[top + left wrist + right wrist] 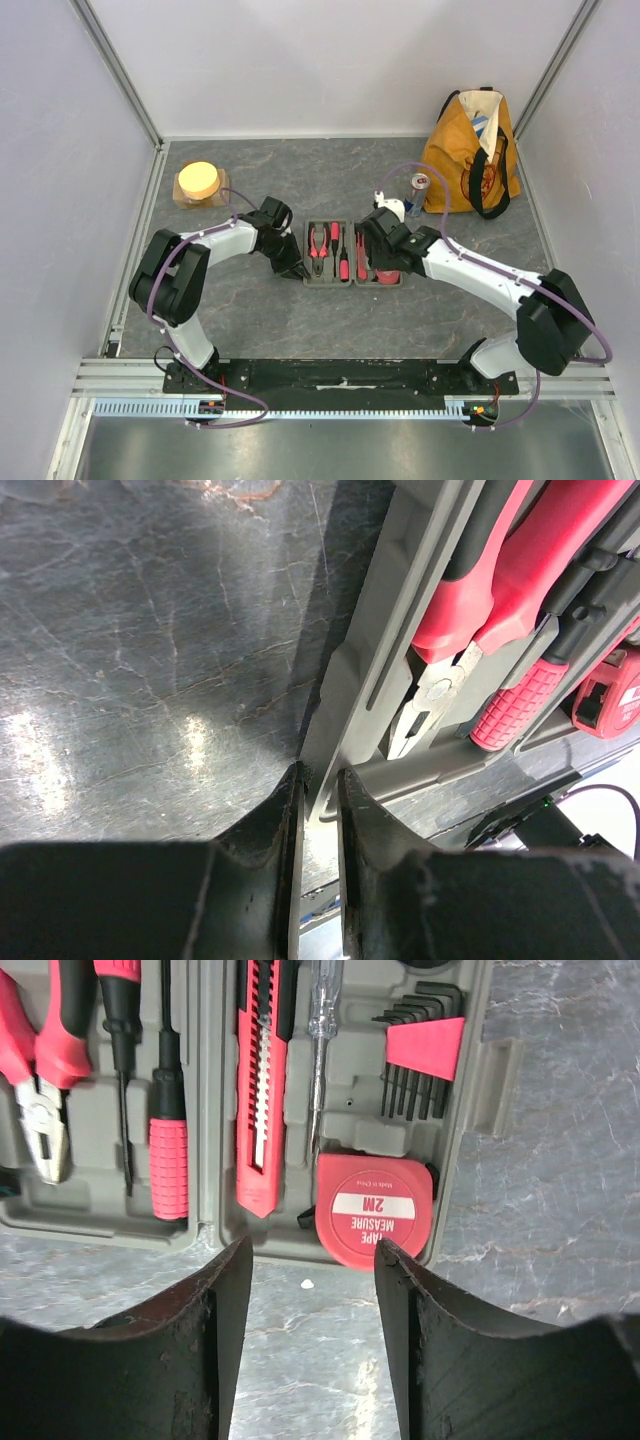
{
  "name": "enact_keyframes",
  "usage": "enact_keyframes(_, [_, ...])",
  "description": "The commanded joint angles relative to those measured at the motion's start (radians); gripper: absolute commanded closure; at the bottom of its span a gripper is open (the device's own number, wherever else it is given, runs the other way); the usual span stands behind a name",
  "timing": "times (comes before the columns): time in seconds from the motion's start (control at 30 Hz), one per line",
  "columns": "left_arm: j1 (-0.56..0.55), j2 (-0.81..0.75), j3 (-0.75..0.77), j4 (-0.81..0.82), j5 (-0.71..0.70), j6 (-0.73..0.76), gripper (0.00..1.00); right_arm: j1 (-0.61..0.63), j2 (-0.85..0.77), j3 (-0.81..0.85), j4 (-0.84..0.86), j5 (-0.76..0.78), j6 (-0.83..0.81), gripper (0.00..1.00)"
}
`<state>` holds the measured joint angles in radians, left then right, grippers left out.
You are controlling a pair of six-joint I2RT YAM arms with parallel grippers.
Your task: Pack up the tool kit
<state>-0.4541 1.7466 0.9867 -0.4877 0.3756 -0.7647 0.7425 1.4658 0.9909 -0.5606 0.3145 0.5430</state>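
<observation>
- Dark grey tabletop (250, 320) with pale veins like marble, closed in by plain white walls (320, 60). The tool kit (330, 284) lies open and flat in the middle, between the two arms.
- Only the top view gives the surroundings. An orange tote bag (470, 150) stands at the far right, with a drink can (418, 184) near it. A yellow round disc (198, 180) sits at the far left. All are apart from the case.
- From above, the right arm hides part of the case's right half. The right wrist view shows that half plainly: a red cutter (258, 1090), a tester screwdriver (322, 1040) with a clear handle, black hex keys (420, 1050) in a red holder, and a rounded red tape measure (380, 1210) (its label reads 2M) seated in the near corner.
- The left wrist view shows, very close, the pliers (470, 590) with smooth red-and-black handles beside a ribbed red grip (520, 705), in moulded grey plastic.
- Right jaws stand wide apart and hold nothing, over the near rim, just before the tape measure.
- Left jaws are nearly closed: the black fingers (250, 850) pinch the thin rim at the case's left edge.
</observation>
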Motion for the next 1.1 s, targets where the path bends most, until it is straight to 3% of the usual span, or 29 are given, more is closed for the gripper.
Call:
enact_keyframes(0.0, [-0.001, 0.014, -0.052, -0.028, -0.038, 0.019, 0.82, -0.008, -0.071, 0.031, -0.12, 0.029, 0.224, 0.44])
enact_keyframes(0.17, [-0.008, 0.016, -0.126, 0.069, 0.097, -0.042, 0.83, -0.02, -0.133, -0.066, -0.13, -0.023, 0.409, 0.56])
enact_keyframes(0.3, [-0.023, 0.001, -0.172, 0.098, 0.105, -0.054, 0.87, -0.025, -0.186, -0.162, -0.096, -0.02, 0.512, 0.63])
enact_keyframes(0.53, [-0.024, -0.019, -0.201, 0.103, 0.083, -0.056, 0.88, -0.092, -0.214, -0.222, 0.011, 0.012, 0.531, 0.64])
enact_keyframes(0.77, [-0.026, -0.019, -0.178, 0.078, 0.062, -0.042, 0.89, -0.172, -0.154, -0.207, 0.116, -0.04, 0.518, 0.57])
enact_keyframes(1.07, [-0.026, -0.018, -0.172, 0.074, 0.059, -0.035, 0.89, -0.213, -0.091, -0.228, 0.183, -0.098, 0.538, 0.59])
